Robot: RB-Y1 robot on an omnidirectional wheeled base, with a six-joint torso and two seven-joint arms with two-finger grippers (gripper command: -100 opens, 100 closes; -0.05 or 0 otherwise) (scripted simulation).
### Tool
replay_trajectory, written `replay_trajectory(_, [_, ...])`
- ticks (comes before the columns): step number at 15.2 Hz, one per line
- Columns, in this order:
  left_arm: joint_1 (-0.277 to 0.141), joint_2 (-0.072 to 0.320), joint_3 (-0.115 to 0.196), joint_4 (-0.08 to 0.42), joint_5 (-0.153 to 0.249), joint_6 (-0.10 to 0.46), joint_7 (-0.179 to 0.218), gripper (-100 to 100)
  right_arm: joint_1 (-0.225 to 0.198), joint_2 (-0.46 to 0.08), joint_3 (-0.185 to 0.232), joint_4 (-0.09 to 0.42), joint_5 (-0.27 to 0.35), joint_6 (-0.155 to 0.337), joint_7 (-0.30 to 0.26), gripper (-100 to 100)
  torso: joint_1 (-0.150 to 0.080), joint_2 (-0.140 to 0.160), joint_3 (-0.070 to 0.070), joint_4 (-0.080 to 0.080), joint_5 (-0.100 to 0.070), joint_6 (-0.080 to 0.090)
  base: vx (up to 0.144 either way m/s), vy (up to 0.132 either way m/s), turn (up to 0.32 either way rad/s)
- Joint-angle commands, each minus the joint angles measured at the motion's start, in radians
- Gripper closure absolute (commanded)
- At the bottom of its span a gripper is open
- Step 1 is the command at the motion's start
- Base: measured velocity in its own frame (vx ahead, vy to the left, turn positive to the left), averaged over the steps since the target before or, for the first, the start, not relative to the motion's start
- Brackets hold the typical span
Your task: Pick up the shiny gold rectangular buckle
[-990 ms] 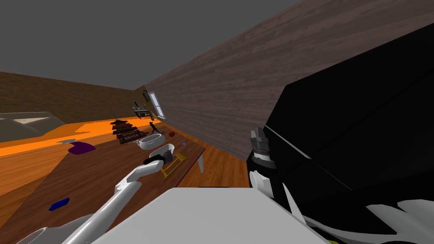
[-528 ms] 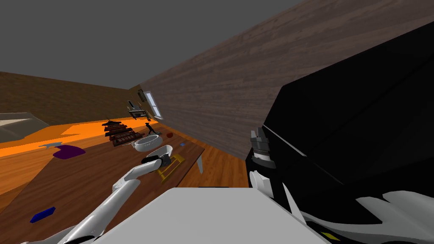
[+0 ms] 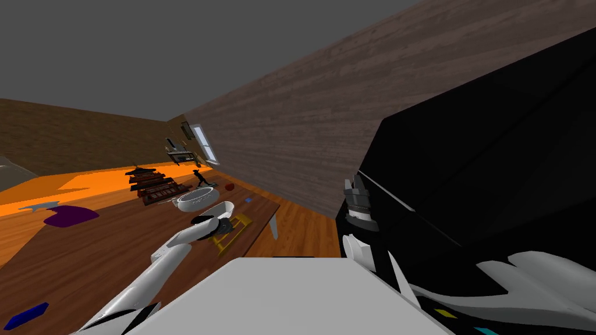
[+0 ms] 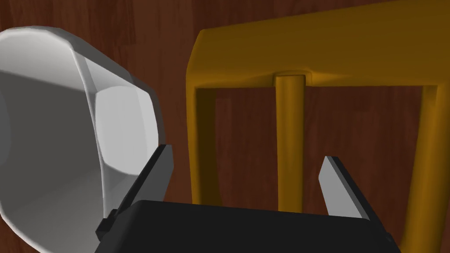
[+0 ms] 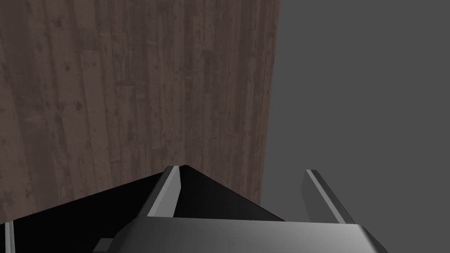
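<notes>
Our left gripper (image 4: 247, 154) hangs over buckle (image 4: 325, 48), fingers apart astride its bar; bowl (image 4: 66, 131) just beside; right gripper (image 5: 243, 170) also apart.

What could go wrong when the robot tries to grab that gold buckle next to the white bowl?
1. The open left gripper has one finger close beside the white bowl, so lowering might bump the bowl.
2. The gold buckle lies flat on the brown table, and the thin fingers may slip off its centre bar.
3. In the head view the buckle sits near the table's edge, so a push might slide it off.
</notes>
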Motion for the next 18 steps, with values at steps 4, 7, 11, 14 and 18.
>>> replay_trajectory(4, [-0.029, 0.01, 0.022, 0.072, 0.044, 0.097, 0.031, -100, 0.0, 0.0, 0.0, 0.0, 0.0, 0.0, 0.0, 0, 0.0, 0.0, 0.0, 0.0, 0.0, 0.0, 0.009, 0.013, -0.043])
replay_trajectory(7, [-0.044, 0.014, 0.033, 0.108, 0.066, 0.142, 0.047, -100, 0.0, 0.0, 0.0, 0.0, 0.0, 0.0, 0.0, 0, 0.0, 0.0, 0.0, 0.0, 0.0, 0.0, 0.013, 0.016, -0.045])
replay_trajectory(11, [-0.058, 0.017, 0.039, 0.135, 0.079, 0.165, 0.053, -100, 0.0, 0.0, 0.0, 0.0, 0.0, 0.0, 0.0, 0, 0.0, 0.0, 0.0, 0.0, 0.0, 0.0, 0.01, 0.015, -0.031])
replay_trajectory(14, [-0.071, 0.016, 0.061, 0.205, 0.075, 0.127, 0.056, -100, 0.0, 0.0, 0.0, 0.0, 0.0, 0.0, 0.0, 0, 0.0, 0.003, 0.001, 0.001, 0.0, 0.001, -0.051, 0.022, -0.236])
replay_trajectory(18, [-0.084, 0.015, 0.083, 0.273, 0.071, 0.086, 0.058, -100, 0.0, 0.0, 0.0, 0.0, 0.0, 0.0, 0.0, 0, 0.002, 0.007, 0.004, 0.001, 0.0, 0.0, -0.081, 0.036, -0.216])
